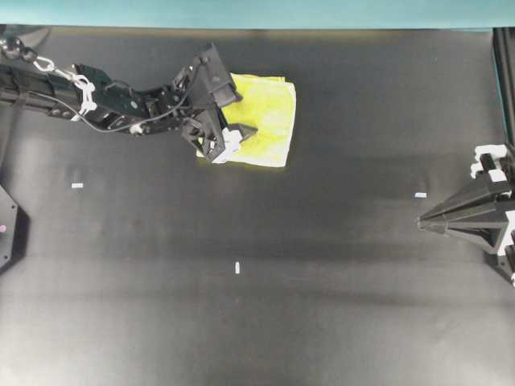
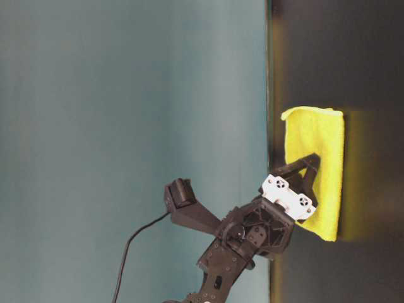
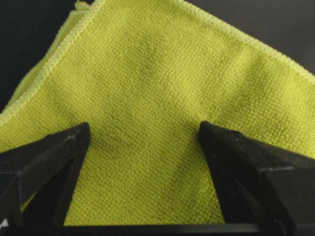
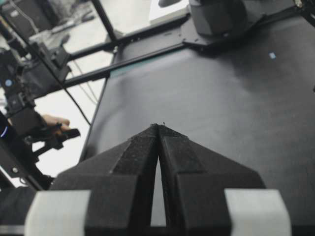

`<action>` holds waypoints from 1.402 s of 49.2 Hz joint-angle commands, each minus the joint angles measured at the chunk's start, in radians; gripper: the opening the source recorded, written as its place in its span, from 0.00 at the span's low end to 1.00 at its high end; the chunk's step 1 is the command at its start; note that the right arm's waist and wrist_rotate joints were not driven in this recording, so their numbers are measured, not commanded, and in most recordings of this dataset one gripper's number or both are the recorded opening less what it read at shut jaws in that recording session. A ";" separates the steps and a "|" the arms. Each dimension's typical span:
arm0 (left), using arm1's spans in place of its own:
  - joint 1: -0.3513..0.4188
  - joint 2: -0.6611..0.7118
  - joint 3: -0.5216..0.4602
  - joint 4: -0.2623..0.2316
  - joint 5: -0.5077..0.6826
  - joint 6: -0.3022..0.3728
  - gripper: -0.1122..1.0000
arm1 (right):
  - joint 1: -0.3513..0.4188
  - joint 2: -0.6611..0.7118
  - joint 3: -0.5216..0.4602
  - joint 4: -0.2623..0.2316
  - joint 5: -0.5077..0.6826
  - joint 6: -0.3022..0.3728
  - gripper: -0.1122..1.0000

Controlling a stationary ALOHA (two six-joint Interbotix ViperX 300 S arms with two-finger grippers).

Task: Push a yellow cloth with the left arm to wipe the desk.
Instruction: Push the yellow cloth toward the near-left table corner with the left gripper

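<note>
Left gripper (image 3: 142, 130): jaws spread wide, both tips pressed down on the yellow cloth (image 1: 269, 121), clamping nothing | cloth: flat on the desk (image 1: 265, 305), directly under and ahead of the tips, near the far edge | right gripper (image 4: 158, 129): well apart, fingers together, empty, tips clear of the surface.

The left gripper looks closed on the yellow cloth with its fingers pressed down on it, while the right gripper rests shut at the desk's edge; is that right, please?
Not quite: the left gripper is open. The left wrist view shows its fingers spread wide apart, tips pressing on the yellow cloth. The rest holds: the right gripper is shut near the desk edge.
</note>
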 commanded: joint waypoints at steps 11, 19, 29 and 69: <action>-0.014 -0.006 0.018 0.003 0.034 -0.023 0.89 | 0.000 0.025 -0.012 0.000 -0.026 0.002 0.11; -0.043 -0.021 0.067 0.003 0.034 -0.023 0.89 | 0.000 0.023 -0.012 0.000 -0.031 0.000 0.11; -0.092 -0.066 0.140 0.003 0.018 -0.025 0.89 | 0.000 0.025 -0.012 0.000 -0.038 0.002 0.11; -0.436 -0.247 0.439 0.003 -0.067 -0.029 0.88 | 0.000 0.026 -0.012 0.000 -0.067 0.000 0.11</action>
